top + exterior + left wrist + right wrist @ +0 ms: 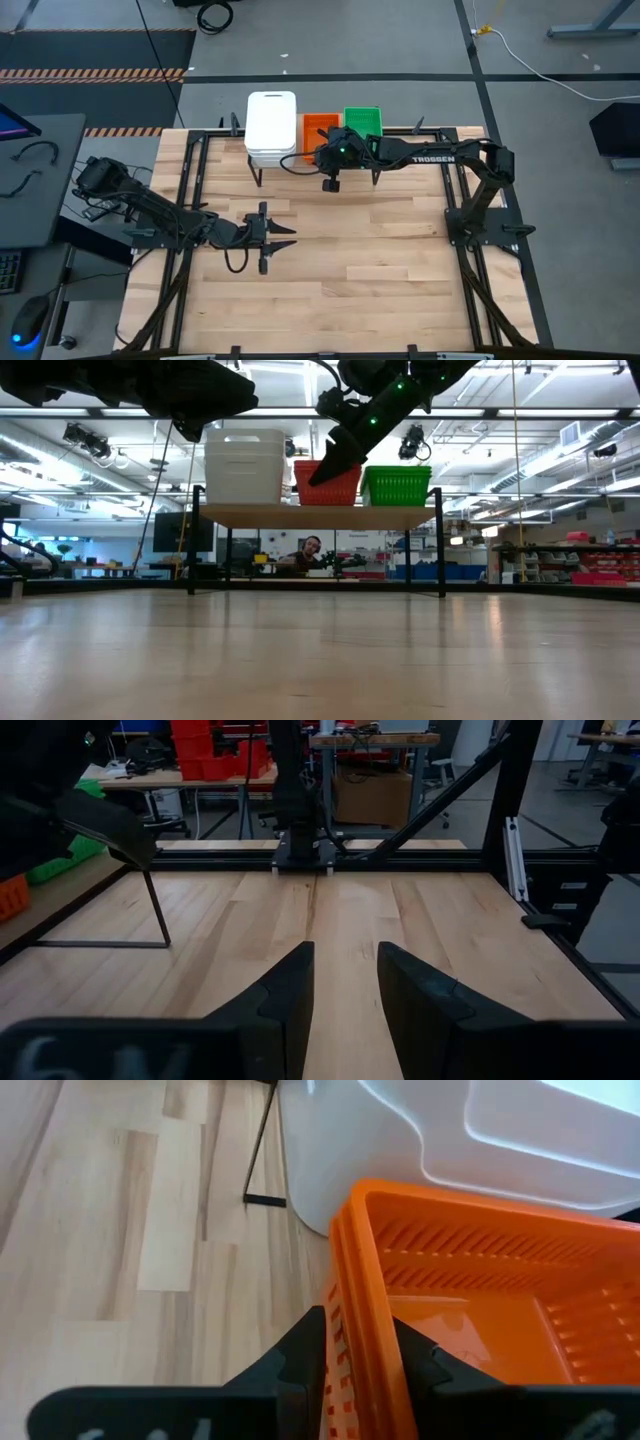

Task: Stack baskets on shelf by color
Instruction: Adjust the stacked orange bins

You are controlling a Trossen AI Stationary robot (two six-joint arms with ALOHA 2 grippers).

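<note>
The shelf (315, 515) stands at the table's far edge. On it, from left to right, rest white baskets (270, 125), orange baskets (318, 128) and green baskets (362, 120). My right gripper (358, 1350) reaches in from the table's right and is shut on the orange basket (470, 1280). The low view shows this gripper (325, 468) in front of the orange baskets (335, 485). My left gripper (285, 236) hovers open over the bare tabletop at centre left, nothing between its fingers (290, 995). My right gripper straddles the orange basket's near wall (350, 1305), close to the corner next to the white baskets. One finger (300, 1355) is outside the wall and one (420, 1365) inside. The fingers slant down from the table's right. Whether the basket is lifted off those beneath it cannot be told.
Black frame rails (195, 170) run along the table's edges, and the right arm's base (485, 225) stands at the right. A thin shelf leg (155, 910) stands ahead of my left gripper. Bare tabletop (380, 260) lies in front of the shelf. A person (313, 548) sits far behind the table.
</note>
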